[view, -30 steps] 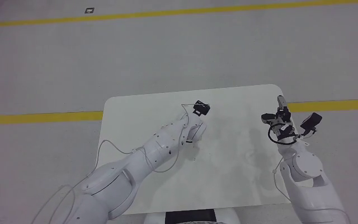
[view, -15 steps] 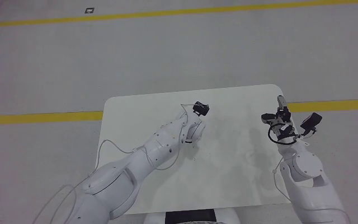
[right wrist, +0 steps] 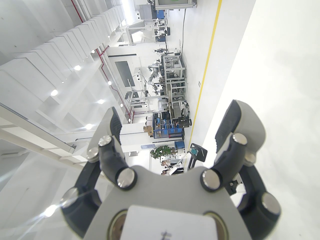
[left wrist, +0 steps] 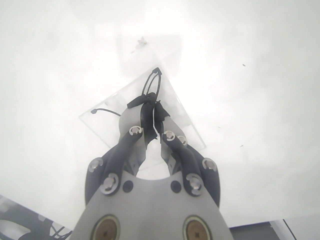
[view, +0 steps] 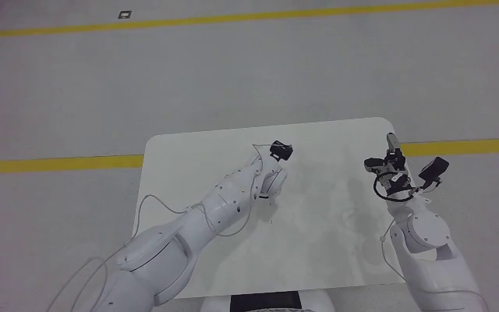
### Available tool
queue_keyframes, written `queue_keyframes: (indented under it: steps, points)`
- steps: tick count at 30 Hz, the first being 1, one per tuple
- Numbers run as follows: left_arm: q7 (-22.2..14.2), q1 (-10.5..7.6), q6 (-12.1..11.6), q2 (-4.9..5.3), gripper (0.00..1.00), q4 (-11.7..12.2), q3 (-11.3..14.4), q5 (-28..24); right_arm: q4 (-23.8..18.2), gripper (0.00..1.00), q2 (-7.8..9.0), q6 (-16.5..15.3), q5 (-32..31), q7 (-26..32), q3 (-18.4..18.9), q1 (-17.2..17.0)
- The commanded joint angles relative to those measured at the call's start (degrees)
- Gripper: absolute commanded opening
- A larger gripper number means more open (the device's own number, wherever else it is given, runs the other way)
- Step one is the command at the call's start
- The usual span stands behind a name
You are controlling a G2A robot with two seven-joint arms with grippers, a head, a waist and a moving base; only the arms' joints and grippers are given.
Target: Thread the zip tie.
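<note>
Zip tie (left wrist: 156,71) looped, lengthwise beyond left claw (left wrist: 152,102)

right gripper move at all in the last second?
No. In the top view the right gripper sits at the same spot near the far right corner of the table, level with the yellow floor line.

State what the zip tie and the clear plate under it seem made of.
The zip tie looks like flexible black plastic, probably nylon: a thin strip bent into a narrow loop. The plate looks like clear acrylic or glass: see-through, with bright edges.
</note>
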Motion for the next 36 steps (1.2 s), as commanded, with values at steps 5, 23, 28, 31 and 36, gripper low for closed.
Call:
queue_keyframes:
  steps: [5,23,28,31,36]
  points:
    - [0.09,0.09,-0.58,0.13,0.23,0.02,-0.66,-0.02,0.00,1.00,0.00,0.00,0.00,0.00,0.00,0.00]
    - [0.35,-0.42,-4.44,-0.24,0.21,3.09,-2.62,-4.02,0.00,1.00,0.00,0.00,0.00,0.00,0.00,0.00]
    - [0.47,-0.64,-4.90,-0.49,0.11,3.84,-2.65,-4.55,0.00,1.00,0.00,0.00,0.00,0.00,0.00,0.00]
    - [0.52,-0.73,-5.09,-0.61,0.01,4.20,-2.62,-4.73,0.00,1.00,0.00,0.00,0.00,0.00,0.00,0.00]
    - [0.55,-0.80,-5.17,-0.75,0.01,4.17,-2.59,-4.92,0.00,1.00,0.00,0.00,0.00,0.00,0.00,0.00]
